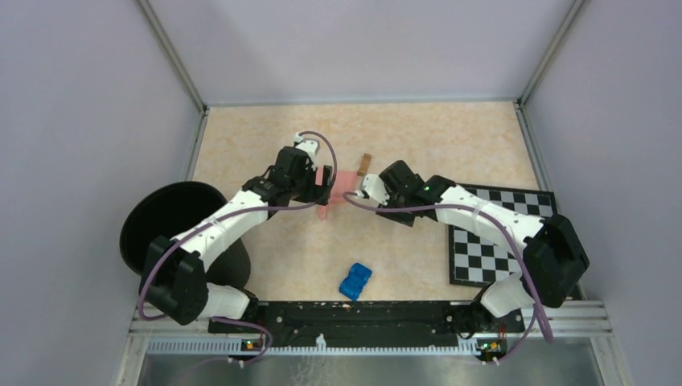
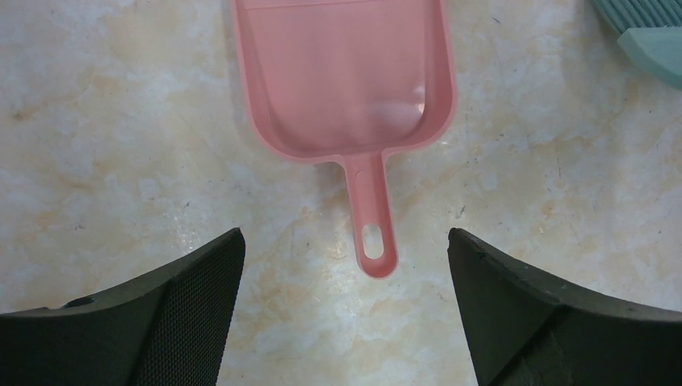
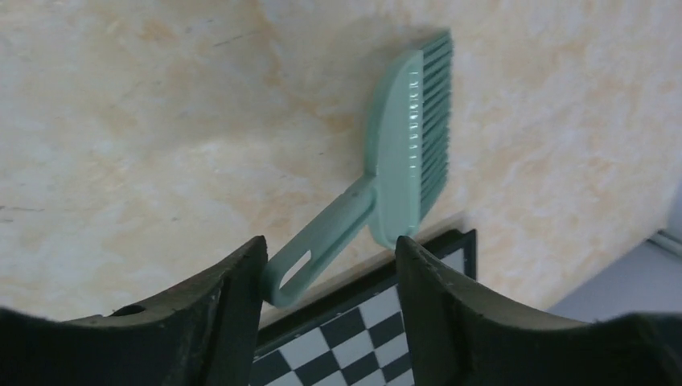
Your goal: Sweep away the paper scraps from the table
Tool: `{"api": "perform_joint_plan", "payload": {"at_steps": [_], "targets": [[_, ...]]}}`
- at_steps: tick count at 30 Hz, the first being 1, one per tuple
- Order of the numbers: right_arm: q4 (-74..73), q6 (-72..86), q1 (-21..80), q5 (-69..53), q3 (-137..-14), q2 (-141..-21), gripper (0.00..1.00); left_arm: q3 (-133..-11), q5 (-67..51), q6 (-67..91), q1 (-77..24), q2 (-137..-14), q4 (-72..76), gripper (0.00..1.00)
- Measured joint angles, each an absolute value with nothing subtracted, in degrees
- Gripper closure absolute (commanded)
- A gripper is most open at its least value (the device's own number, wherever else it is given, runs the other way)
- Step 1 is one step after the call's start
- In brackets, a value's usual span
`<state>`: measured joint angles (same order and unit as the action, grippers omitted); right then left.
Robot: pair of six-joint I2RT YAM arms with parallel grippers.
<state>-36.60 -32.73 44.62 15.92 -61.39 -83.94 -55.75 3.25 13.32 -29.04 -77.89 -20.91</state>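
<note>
The pink dustpan [image 2: 346, 80] lies flat on the beige table [image 1: 418, 137], its pan empty. My left gripper [image 2: 346, 241] is open above the handle's end [image 2: 374, 241], fingers wide apart on both sides and not touching it; in the top view it [image 1: 322, 189] is next to the dustpan [image 1: 344, 183]. My right gripper [image 3: 330, 241] is open around the end of a green brush's handle [image 3: 310, 261], which sits close to the left finger. The brush head [image 3: 410, 137] is in the air above the table. One small brown paper scrap [image 1: 364, 163] lies just behind the dustpan; other scraps are not visible.
A black bin [image 1: 169, 217] stands at the left edge under the left arm. A black-and-white chequered board [image 1: 499, 233] lies at the right, its corner below the brush [image 3: 362, 338]. A bright blue blocky toy [image 1: 355, 281] sits near the front.
</note>
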Motion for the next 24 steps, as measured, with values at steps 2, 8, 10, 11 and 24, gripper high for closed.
{"api": "perform_joint_plan", "payload": {"at_steps": [2,8,10,11,24], "targets": [[-38.7,-31.0,44.6,12.7,-61.4,-83.4,0.34,-55.4,3.0,13.3,-29.0,-77.8,-20.9,0.01],[-42.7,-25.8,40.4,-1.6,-64.4,-79.7,0.34,-55.4,2.0,13.3,-29.0,-77.9,-20.7,0.01],[-41.9,-23.7,35.4,-7.9,-66.1,-78.2,0.29,-55.4,1.6,13.3,-29.0,-77.9,-20.7,0.01],[-40.9,-22.4,32.8,-10.6,-66.4,-77.4,0.23,-55.4,1.1,13.3,-29.0,-77.9,-20.6,0.01],[-24.3,-5.9,16.7,-21.6,-64.6,-71.8,0.05,-57.0,-5.3,10.8,-29.0,-73.9,-19.3,0.01]]}}
